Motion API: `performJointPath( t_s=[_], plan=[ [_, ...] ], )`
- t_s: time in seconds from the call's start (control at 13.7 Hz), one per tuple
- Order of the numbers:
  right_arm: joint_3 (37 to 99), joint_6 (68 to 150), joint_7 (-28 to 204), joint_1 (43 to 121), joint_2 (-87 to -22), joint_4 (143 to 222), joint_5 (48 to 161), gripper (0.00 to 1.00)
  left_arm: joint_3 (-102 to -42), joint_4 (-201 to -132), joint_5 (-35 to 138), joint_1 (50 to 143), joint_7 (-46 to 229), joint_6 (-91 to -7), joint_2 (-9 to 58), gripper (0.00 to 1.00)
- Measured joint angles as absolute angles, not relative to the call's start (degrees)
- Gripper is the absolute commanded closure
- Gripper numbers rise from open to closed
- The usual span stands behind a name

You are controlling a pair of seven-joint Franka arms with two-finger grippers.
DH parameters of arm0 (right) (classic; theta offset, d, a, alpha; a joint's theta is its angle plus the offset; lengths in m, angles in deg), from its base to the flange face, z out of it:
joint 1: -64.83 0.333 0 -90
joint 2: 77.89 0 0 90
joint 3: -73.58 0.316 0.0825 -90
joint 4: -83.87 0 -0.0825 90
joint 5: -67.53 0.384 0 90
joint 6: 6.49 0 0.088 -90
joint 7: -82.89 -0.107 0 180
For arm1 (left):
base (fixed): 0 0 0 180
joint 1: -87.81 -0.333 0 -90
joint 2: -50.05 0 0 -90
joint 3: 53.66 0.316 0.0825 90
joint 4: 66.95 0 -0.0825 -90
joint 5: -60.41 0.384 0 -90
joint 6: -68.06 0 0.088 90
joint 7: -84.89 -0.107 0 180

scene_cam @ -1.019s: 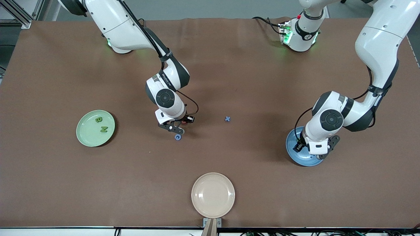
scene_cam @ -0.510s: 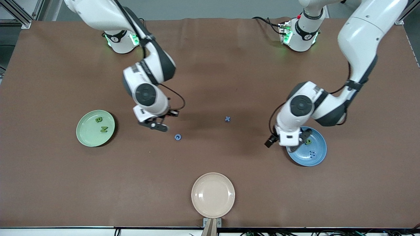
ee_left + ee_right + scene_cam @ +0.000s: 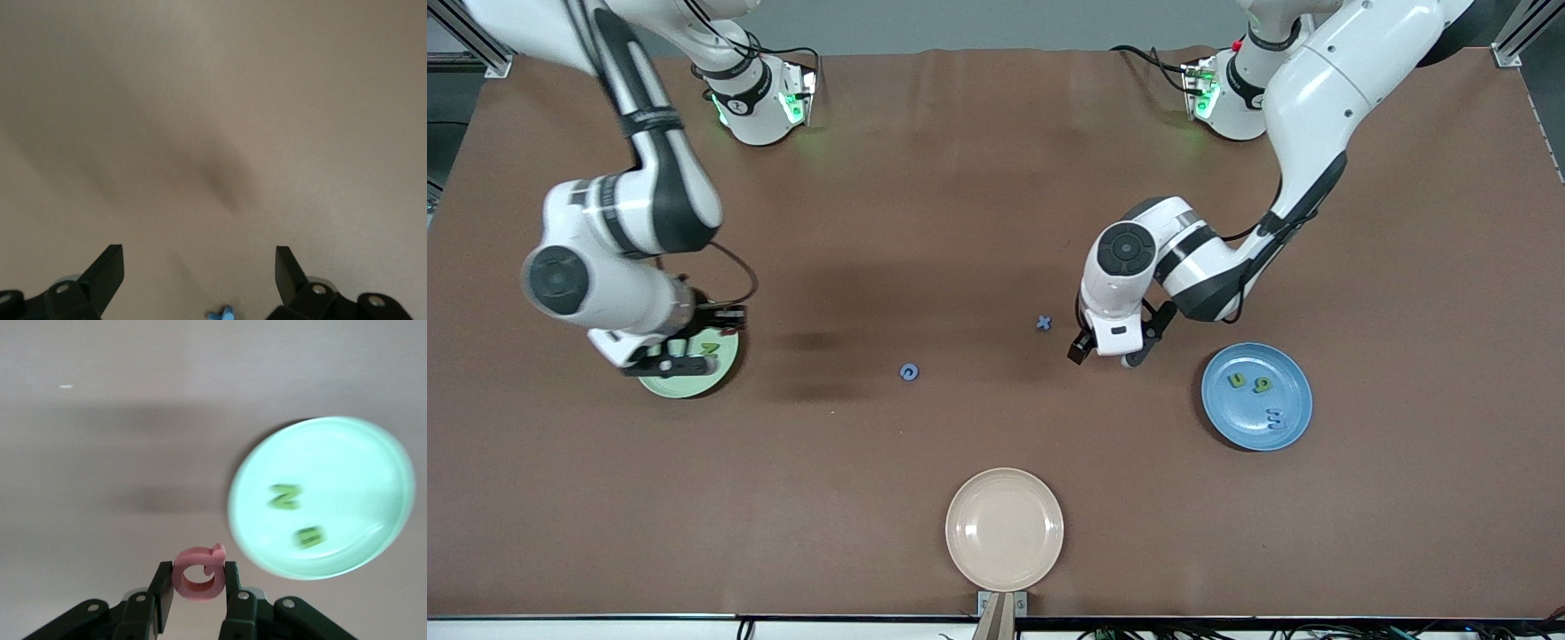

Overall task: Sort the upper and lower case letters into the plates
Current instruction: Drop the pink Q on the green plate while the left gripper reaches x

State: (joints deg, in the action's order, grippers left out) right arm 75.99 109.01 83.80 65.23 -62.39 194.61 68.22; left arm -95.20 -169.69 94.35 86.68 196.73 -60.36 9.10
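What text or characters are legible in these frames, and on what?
"N" and "B": green letters on the pale green plate, clearest in the right wrist view.
"Q": red letter held in the right gripper.
"x": blue letter on the table.
"u", "g": green letters on the blue plate.
Markings on the arms: unreadable.

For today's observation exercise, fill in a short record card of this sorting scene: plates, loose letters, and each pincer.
pale green plate: holds green N and B
blue plate: holds three letters
loose on table: blue G, blue x
right pincer: shut on red Q, over the pale green plate's edge
left pincer: open, beside the blue x
cream plate: no letters
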Motion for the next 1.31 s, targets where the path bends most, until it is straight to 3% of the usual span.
performJointPath(
  t_s=[0.36,0.95,1.31],
  plan=[
    [76.01,123.03,97.32,56.01,-61.24,203.19,67.50,0.87,-95.14,-169.67,94.35,88.54,207.96,-64.21,7.24,0.00],
    [76.07,134.58,99.73,52.97,-52.71,204.33,63.72,0.87,-91.59,-169.63,94.35,94.74,217.61,-67.02,5.69,0.00],
    [76.08,136.00,99.74,51.95,-51.24,204.31,63.00,0.83,-91.07,-169.63,94.35,95.03,217.74,-68.96,4.37,0.00]
  ],
)
